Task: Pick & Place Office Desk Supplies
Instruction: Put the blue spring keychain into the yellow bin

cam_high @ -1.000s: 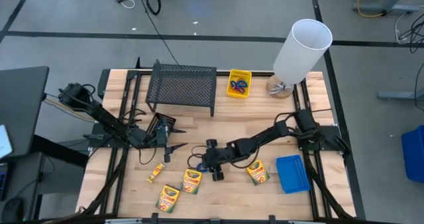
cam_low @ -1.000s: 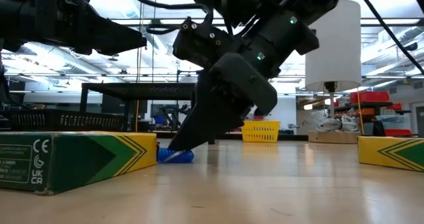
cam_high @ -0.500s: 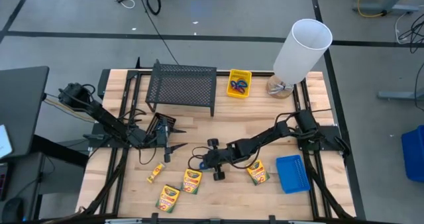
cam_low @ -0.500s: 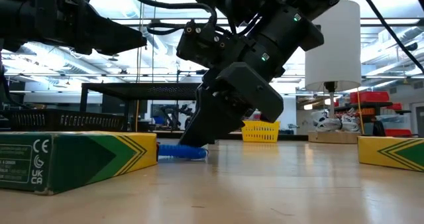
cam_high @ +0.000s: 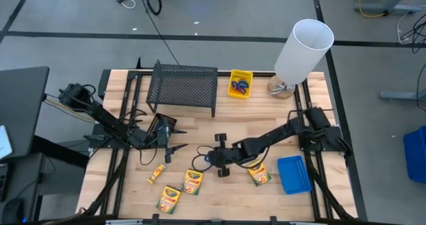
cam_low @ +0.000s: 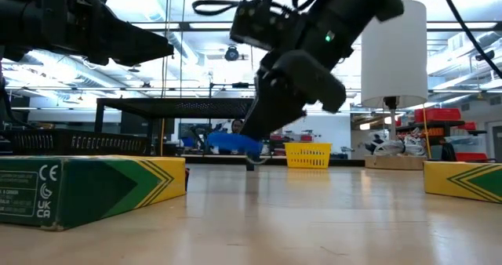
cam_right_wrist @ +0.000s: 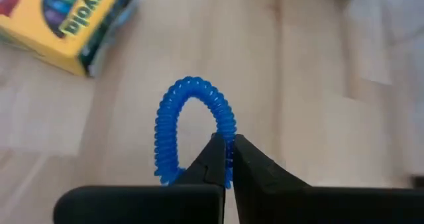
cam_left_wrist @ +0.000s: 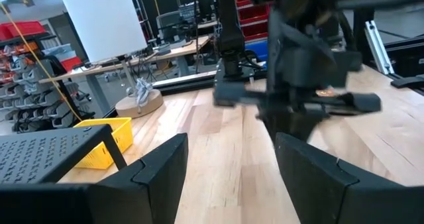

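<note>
2 arms are over the table, and only the right gripper [cam_right_wrist: 225,159] is busy: its fingers are pinched on a blue coiled loop [cam_right_wrist: 192,128], hanging clear of the wood near a crayon box [cam_right_wrist: 69,22]. To do this well I'd carry it level and unhurried toward the yellow bin [cam_high: 240,83], probably its home, since the thin coil could slip. Beside the mesh rack [cam_high: 183,87], the left gripper [cam_high: 166,148] waits, fingers parted and empty.

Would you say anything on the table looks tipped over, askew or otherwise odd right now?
Not really: the tall white cylinder at the far right corner stands upright and only seems to lean in the high view. The crayon boxes near the front edge lie at mixed angles. Nothing looks spilled or damaged.
</note>
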Action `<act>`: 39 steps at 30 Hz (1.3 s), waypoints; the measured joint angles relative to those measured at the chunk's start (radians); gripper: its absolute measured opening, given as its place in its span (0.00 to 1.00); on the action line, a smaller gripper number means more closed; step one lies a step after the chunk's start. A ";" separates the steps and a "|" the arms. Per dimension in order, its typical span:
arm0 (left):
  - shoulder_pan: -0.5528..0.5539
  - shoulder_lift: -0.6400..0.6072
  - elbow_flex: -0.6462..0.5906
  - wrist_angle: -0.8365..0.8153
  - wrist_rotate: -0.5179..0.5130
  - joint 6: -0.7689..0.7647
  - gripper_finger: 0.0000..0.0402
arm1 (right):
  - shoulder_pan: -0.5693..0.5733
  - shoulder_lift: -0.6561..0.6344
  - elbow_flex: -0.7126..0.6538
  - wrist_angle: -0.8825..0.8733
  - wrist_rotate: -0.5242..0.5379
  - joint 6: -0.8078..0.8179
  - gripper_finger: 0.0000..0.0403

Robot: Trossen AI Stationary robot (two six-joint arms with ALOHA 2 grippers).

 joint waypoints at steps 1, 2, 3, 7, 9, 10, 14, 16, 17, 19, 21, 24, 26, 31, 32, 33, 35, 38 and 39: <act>0.000 0.000 0.000 0.000 0.000 -0.002 0.58 | 0.000 -0.015 0.000 -0.016 0.015 0.000 0.02; 0.000 -0.001 0.000 -0.004 0.001 -0.007 0.58 | 0.000 -0.031 0.000 -0.018 0.028 -0.001 0.02; 0.000 -0.001 0.000 -0.008 0.000 -0.010 0.58 | 0.000 -0.050 0.000 -0.017 0.039 -0.005 0.02; 0.000 -0.001 0.000 -0.024 0.017 -0.023 0.58 | -0.009 -0.117 -0.026 0.041 0.036 -0.066 0.02; 0.000 -0.001 0.000 -0.023 0.027 -0.030 0.58 | -0.022 -0.151 -0.055 0.114 0.005 -0.100 0.02; 0.000 -0.001 0.000 -0.024 0.028 -0.033 0.58 | -0.031 -0.172 -0.075 0.163 -0.021 -0.119 0.02; 0.000 -0.001 0.000 -0.023 0.029 -0.036 0.58 | -0.088 -0.249 -0.171 0.354 -0.102 -0.183 0.01; 0.000 -0.001 0.000 -0.020 0.030 -0.039 0.58 | -0.124 -0.285 -0.220 0.420 -0.125 -0.212 0.01; 0.000 -0.001 0.000 -0.020 0.031 -0.039 0.58 | -0.143 -0.305 -0.243 0.445 -0.133 -0.221 0.01; 0.000 -0.001 0.000 -0.017 0.036 -0.040 0.58 | -0.186 -0.347 -0.283 0.468 -0.135 -0.232 0.01; 0.000 -0.001 0.000 -0.017 0.037 -0.039 0.58 | -0.235 -0.382 -0.317 0.484 -0.133 -0.248 0.01; 0.000 -0.001 0.000 -0.015 0.036 -0.039 0.58 | -0.312 -0.429 -0.358 0.484 -0.131 -0.267 0.01; 0.000 -0.001 0.000 -0.015 0.037 -0.039 0.58 | -0.367 -0.458 -0.383 0.486 -0.123 -0.273 0.01; 0.000 -0.001 0.000 -0.015 0.037 -0.040 0.58 | -0.502 -0.488 -0.427 0.492 -0.064 -0.293 0.01; 0.000 -0.001 0.000 -0.015 0.036 -0.040 0.58 | -0.530 -0.490 -0.434 0.493 -0.061 -0.297 0.01; 0.000 -0.001 0.000 -0.015 0.036 -0.039 0.58 | -0.556 -0.491 -0.440 0.491 -0.059 -0.298 0.01; 0.000 -0.001 0.000 -0.015 0.036 -0.036 0.58 | -0.611 -0.491 -0.451 0.495 -0.059 -0.297 0.01; 0.002 -0.001 0.000 -0.015 0.035 -0.033 0.58 | -0.687 -0.491 -0.466 0.496 -0.059 -0.283 0.01; 0.002 -0.001 0.000 -0.015 0.035 -0.026 0.58 | -0.711 -0.491 -0.468 0.492 -0.060 -0.281 0.01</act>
